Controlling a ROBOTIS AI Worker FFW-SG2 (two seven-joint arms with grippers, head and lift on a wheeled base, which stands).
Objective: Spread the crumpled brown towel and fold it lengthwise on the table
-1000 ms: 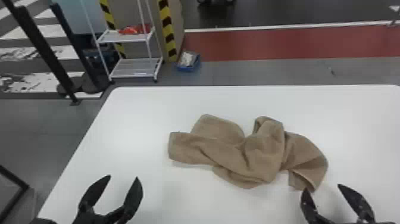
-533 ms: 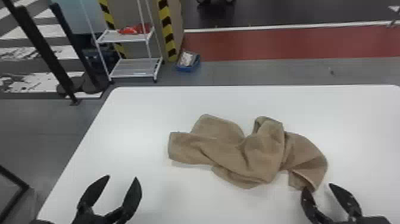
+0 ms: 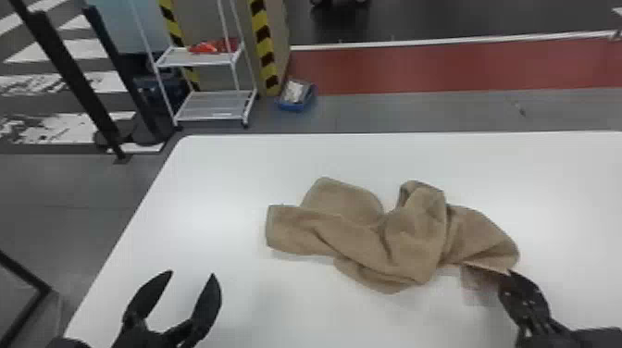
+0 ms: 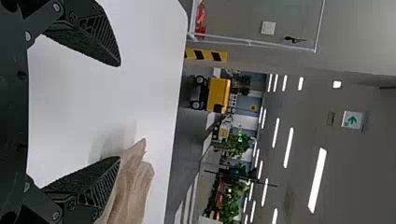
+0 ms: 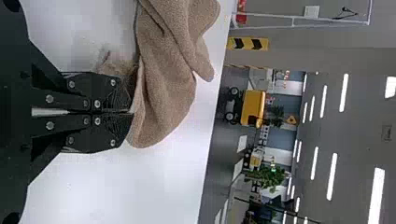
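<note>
Past the far left corner of a smooth white worktop with rounded corners (image 3: 217, 185), two slim black posts (image 3: 69, 78) are standing on the grey floor. To their right, a white metal rack with two shelves (image 3: 213, 105) is holding something red (image 3: 215, 46) on its upper shelf. Towards the near left corner, the black left gripper (image 3: 191, 275) is hanging above the worktop, its two fingers spreading well apart. Beyond the far edge, a blue plastic tray (image 3: 296, 106) is sitting on the floor with pale contents.

Between the far and near edges, the crumpled brown towel (image 3: 412, 236) is lying bunched in thick folds; its left end is ending in a squarish flap, and its right end is sloping towards the near edge. There, the black right gripper (image 3: 510, 274) is pinching the towel's near right part, fingers pressing together. The hold looks to be on the hem alone, though the cloth is blurring at that spot.
</note>
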